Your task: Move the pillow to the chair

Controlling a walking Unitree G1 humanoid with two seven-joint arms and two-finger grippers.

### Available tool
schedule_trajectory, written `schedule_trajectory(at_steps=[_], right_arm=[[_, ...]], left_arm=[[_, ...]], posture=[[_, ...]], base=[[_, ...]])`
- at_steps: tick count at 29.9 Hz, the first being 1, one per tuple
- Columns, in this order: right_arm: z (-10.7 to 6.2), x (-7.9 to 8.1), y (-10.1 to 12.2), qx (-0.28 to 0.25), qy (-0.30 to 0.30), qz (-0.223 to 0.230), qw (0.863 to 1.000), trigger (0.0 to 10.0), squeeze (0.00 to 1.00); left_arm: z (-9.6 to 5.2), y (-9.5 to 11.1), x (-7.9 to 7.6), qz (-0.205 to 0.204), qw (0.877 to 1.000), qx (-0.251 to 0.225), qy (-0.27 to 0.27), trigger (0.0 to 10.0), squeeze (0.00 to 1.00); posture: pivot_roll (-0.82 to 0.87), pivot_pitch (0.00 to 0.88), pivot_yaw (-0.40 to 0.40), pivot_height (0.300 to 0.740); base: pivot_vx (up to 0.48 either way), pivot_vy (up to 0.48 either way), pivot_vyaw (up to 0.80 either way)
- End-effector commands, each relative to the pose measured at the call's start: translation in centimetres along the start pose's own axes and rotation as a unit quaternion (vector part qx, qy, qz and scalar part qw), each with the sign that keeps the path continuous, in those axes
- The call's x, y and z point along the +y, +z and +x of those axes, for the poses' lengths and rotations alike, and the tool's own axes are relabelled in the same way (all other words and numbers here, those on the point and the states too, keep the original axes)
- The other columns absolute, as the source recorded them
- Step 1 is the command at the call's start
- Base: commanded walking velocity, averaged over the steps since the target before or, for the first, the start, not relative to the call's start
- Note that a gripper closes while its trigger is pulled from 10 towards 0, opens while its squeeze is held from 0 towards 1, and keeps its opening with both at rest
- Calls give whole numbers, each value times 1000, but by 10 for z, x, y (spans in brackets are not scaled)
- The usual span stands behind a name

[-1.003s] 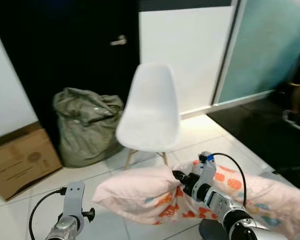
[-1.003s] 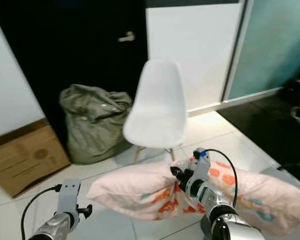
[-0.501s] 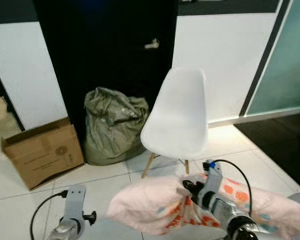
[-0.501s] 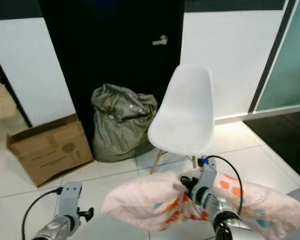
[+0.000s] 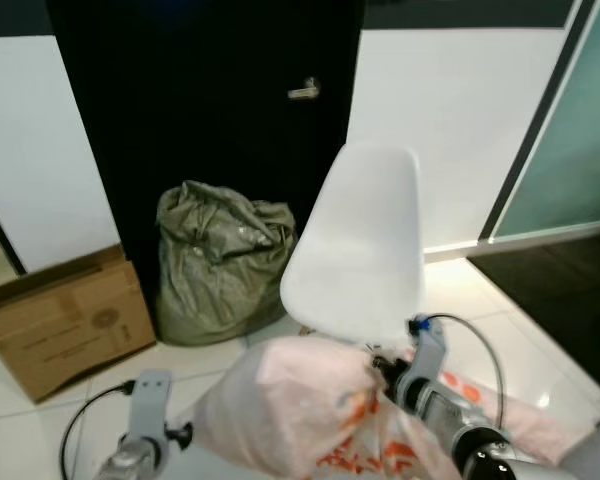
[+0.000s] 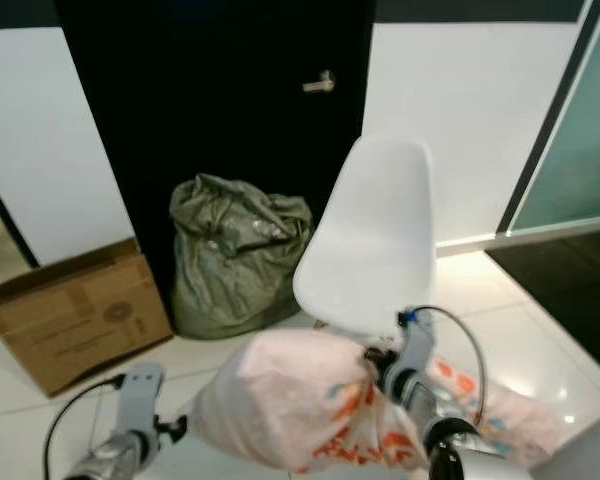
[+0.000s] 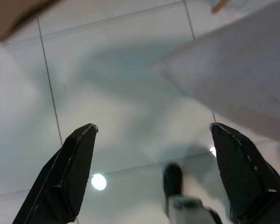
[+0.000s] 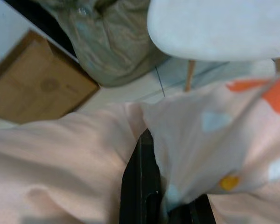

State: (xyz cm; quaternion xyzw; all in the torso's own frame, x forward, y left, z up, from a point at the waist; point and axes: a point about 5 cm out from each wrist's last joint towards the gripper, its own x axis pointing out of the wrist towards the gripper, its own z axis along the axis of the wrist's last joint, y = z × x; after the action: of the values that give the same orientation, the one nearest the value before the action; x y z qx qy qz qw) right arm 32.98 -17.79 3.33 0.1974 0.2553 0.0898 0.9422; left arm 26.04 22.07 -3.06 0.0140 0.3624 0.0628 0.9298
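Observation:
A pale pink pillow [image 5: 290, 405] with orange and blue prints hangs in front of me, bunched at its middle. My right gripper [image 5: 382, 368] is shut on that bunched cloth, its black fingers [image 8: 142, 179] half buried in the fabric. The white shell chair [image 5: 360, 250] on wooden legs stands just beyond the pillow, its seat facing me. My left gripper [image 7: 151, 172] hangs low at the left over the floor tiles, open with nothing between its fingers; a pillow corner [image 7: 233, 79] is just to the right of it.
A stuffed grey-green sack [image 5: 220, 260] leans against the black door [image 5: 210, 110] left of the chair. A cardboard box [image 5: 60, 315] sits on the floor at the far left. A teal glass panel [image 5: 575, 130] is at the right.
The camera has come closer to the chair. My right gripper has lifted the pillow, which now reaches the chair's seat edge. The left arm hangs as before.

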Motion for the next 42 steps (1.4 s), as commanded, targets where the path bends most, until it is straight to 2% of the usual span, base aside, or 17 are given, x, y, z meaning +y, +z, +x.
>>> schedule_trajectory(at_steps=[1, 18, 26, 33, 39, 42], right_arm=[[-5, -13, 22, -41, -23, -15, 999, 10000, 0], [-5, -14, 31, -55, -38, -16, 998, 10000, 0], [-3, -9, 48, -80, -31, -18, 996, 10000, 0], [-1, 0, 57, -95, -13, -29, 995, 10000, 0], [1, 8, 64, -111, 9, -44, 993, 10000, 0], [3, 17, 75, -135, 38, -42, 989, 10000, 0]], left_arm=[[1, 3, -9, 7, 1000, -4, -15, 10000, 0], [1, 5, -11, 4, 1000, -8, -17, 10000, 0], [1, 5, -11, 4, 1000, -9, -18, 10000, 0], [1, 5, -11, 4, 1000, -9, -18, 10000, 0], [1, 5, -11, 4, 1000, -9, -18, 10000, 0], [1, 5, -11, 5, 1000, -9, -18, 10000, 0]], posture=[[-93, 0, -30, 740], [-93, 3, -35, 740], [-94, 6, -34, 740], [-94, 6, -36, 740], [-93, 6, -37, 740], [-93, 9, -34, 740]], base=[[472, 0, -650], [473, 0, -682], [474, 0, -677], [475, 0, -679], [476, 0, 0], [472, 0, 0]])
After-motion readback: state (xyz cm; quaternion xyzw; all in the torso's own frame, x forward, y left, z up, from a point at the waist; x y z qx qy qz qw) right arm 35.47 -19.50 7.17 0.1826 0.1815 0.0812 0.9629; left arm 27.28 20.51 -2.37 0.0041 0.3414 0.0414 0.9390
